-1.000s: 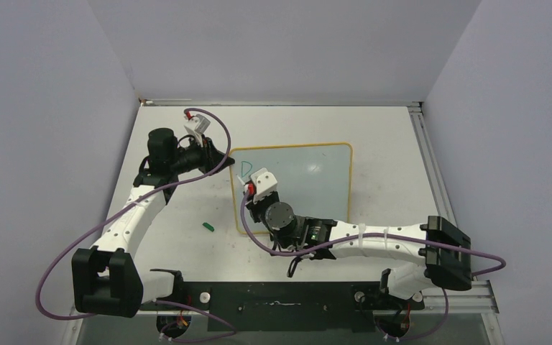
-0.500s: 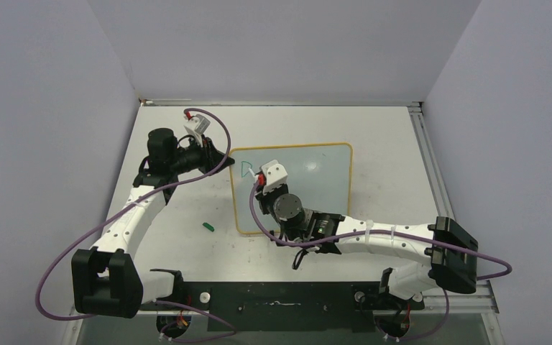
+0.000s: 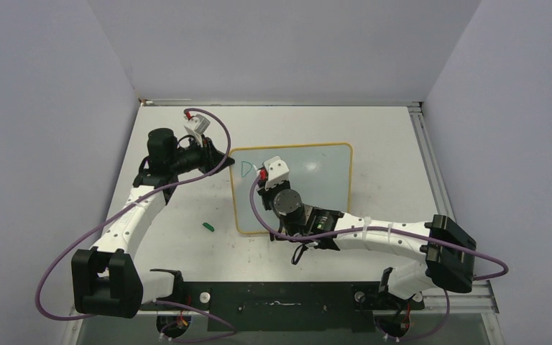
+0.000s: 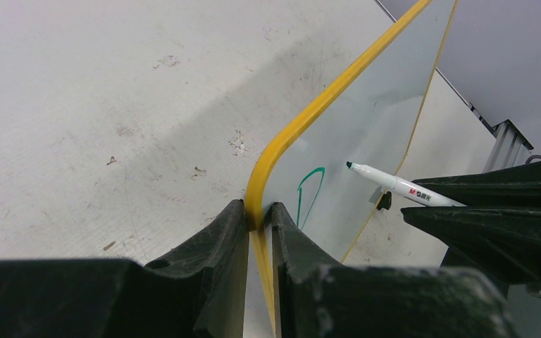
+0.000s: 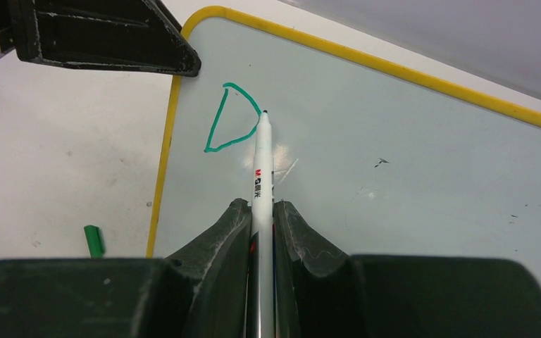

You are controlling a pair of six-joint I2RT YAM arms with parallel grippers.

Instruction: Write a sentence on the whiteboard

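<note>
The whiteboard [image 3: 316, 183] is tilted up off the table, white with a yellow frame. My left gripper [image 3: 221, 159] is shut on its far-left corner, pinching the yellow edge [image 4: 257, 211]. My right gripper [image 3: 264, 183] hovers over the board's left part, shut on a white marker [image 5: 261, 169]. The marker's tip hovers just off the board at the right side of a green letter D [image 5: 231, 120], the only part of the sentence that shows. The same D [image 4: 310, 191] and the marker [image 4: 394, 186] show in the left wrist view.
A small green cap [image 3: 208, 226] lies on the table left of the board, and the cap [image 5: 94, 241] also shows in the right wrist view. A black clip foot [image 4: 384, 202] sits on the board's edge. Grey walls enclose the table on three sides.
My right gripper has shifted right and slightly farther away with the marker, so the D now shows whole in the top view. The left arm has not moved.
</note>
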